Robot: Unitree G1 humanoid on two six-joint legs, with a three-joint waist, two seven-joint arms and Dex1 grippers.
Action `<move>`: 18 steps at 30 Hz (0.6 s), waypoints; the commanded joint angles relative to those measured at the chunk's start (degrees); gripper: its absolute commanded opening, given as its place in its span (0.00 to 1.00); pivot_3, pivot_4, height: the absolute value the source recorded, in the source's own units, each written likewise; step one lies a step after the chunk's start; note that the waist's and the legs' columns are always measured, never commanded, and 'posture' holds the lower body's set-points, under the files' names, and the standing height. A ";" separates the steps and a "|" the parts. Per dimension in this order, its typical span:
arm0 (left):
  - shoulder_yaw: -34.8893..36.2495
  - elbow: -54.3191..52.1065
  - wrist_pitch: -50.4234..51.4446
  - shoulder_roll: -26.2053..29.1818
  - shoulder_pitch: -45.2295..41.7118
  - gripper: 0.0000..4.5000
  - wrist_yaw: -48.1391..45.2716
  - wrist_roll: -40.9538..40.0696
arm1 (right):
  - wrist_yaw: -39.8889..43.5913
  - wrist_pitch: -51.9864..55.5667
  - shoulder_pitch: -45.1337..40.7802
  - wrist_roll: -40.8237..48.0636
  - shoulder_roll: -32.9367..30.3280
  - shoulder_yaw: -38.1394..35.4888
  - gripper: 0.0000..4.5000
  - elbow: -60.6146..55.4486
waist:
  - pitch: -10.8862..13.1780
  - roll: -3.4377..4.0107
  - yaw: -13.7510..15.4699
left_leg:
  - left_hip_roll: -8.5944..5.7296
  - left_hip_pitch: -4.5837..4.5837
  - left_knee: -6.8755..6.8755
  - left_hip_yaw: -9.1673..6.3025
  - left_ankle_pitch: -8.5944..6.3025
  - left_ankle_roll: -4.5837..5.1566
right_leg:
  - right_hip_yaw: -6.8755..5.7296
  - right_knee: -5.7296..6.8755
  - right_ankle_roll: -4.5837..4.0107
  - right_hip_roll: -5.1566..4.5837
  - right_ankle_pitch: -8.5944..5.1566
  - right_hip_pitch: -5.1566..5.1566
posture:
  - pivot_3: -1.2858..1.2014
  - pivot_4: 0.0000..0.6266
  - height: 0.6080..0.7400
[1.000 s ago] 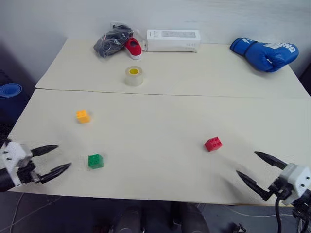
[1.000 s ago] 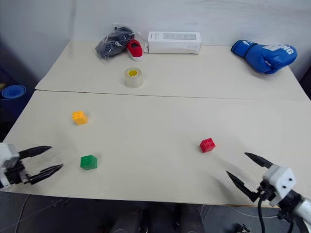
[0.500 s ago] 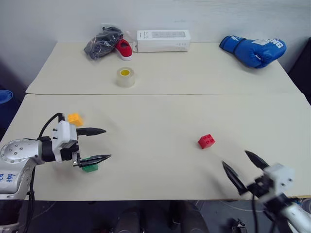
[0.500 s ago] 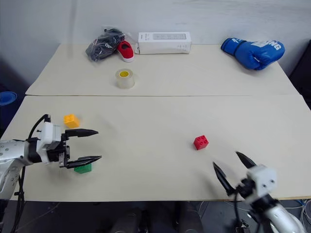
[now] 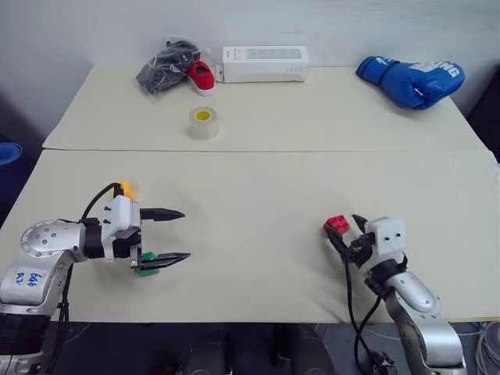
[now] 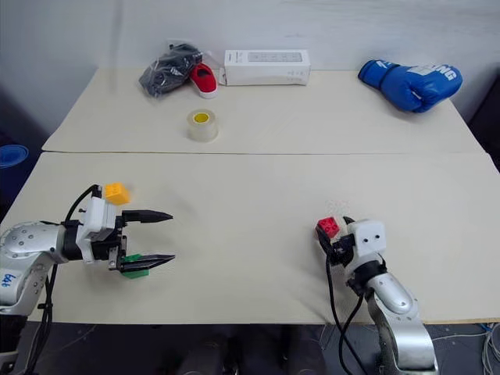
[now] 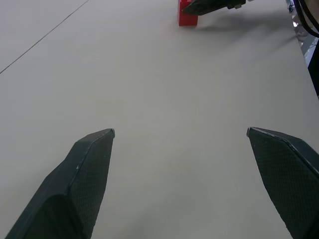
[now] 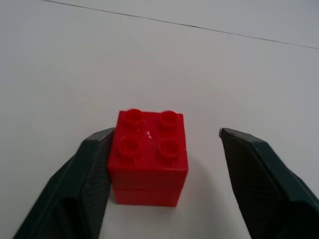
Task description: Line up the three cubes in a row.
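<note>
Between the fingers of the right pincer (image 8: 164,149) sits the red cube (image 8: 148,155), one finger touching its side, the other just apart, jaws not yet shut. Left pincer (image 5: 176,234) gapes wide over the green cube (image 6: 134,269).

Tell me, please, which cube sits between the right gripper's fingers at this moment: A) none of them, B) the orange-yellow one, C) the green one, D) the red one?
D: in the right wrist view the red cube stands on the table between the right gripper fingers, one finger against its side and the other apart from it.
</note>
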 commanded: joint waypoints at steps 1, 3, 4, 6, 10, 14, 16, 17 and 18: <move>2.40 -2.19 -0.15 0.16 1.09 1.00 0.80 -0.27 | 4.91 -3.18 -0.61 2.48 -2.09 -1.00 0.42 -0.63 | 0.00 0.00 0.07 | 0.00 -0.01 0.00 0.00 0.00 0.00 | -0.01 -0.01 0.00 0.00 0.00 0.00 | 0.52 0.24 1.00; 2.79 -2.73 0.03 0.18 1.80 1.00 1.15 -0.42 | 10.62 -4.77 -1.31 4.23 -5.14 -1.61 0.32 0.39 | 0.00 0.00 0.09 | -0.01 -0.02 0.00 0.00 0.00 0.02 | 0.00 -0.03 0.00 -0.01 0.00 0.00 | 0.52 0.24 1.00; 2.99 -2.94 0.10 0.20 2.20 1.00 1.24 -0.44 | 14.27 -5.65 -1.87 5.38 -6.79 -1.45 0.32 1.15 | 0.00 0.00 0.11 | -0.03 -0.02 0.00 0.01 0.00 0.03 | 0.00 -0.04 0.01 -0.02 0.00 0.01 | 0.52 0.24 1.00; 3.23 -3.06 0.07 0.29 3.05 1.00 1.09 -0.32 | 23.19 -7.42 -4.14 7.90 -11.05 -0.73 0.32 3.56 | 0.00 -0.01 0.11 | -0.04 0.00 0.01 0.00 0.00 0.08 | -0.01 -0.07 0.03 -0.04 0.02 0.06 | 0.52 0.24 1.00; 3.58 -2.91 -0.03 0.41 3.51 1.00 1.02 -0.34 | 38.97 -11.89 -13.52 11.38 -15.92 1.64 0.32 11.46 | 0.01 -0.02 0.02 | -0.04 0.05 0.02 -0.02 0.01 0.12 | -0.04 -0.08 0.03 -0.04 0.02 0.11 | 0.52 0.24 1.00; 4.05 -3.23 0.31 0.44 3.89 1.00 1.18 -0.60 | 52.57 -17.59 -24.13 8.68 -16.75 8.30 0.32 22.65 | 0.01 -0.02 -0.07 | -0.01 0.08 0.01 -0.04 0.02 0.08 | -0.08 -0.06 0.03 -0.01 0.02 0.12 | 0.52 0.24 1.00; 4.30 -3.76 0.59 0.31 4.22 1.00 1.38 -0.82 | 57.30 -19.64 -29.03 7.70 -15.04 11.08 0.32 30.15 | 0.01 -0.02 -0.06 | -0.01 0.06 0.02 -0.04 0.03 0.08 | -0.10 -0.07 0.03 -0.02 0.02 0.12 | 0.52 0.24 1.00; 4.42 -4.13 0.74 0.25 4.44 1.00 1.48 -0.94 | 59.79 -21.14 -30.95 6.95 -14.41 12.36 0.32 33.98 | 0.01 -0.03 -0.05 | -0.02 0.04 0.03 -0.04 0.04 0.10 | -0.11 -0.07 0.03 -0.03 0.02 0.12 | 0.52 0.24 1.00; 4.60 -4.59 0.91 0.21 4.75 1.00 1.53 -1.12 | 61.94 -23.19 -32.54 5.92 -13.81 13.42 0.32 37.81 | 0.01 -0.03 0.01 | -0.02 0.06 0.04 -0.06 0.04 0.10 | -0.13 -0.09 0.03 -0.04 0.02 0.15 | 0.52 0.24 1.00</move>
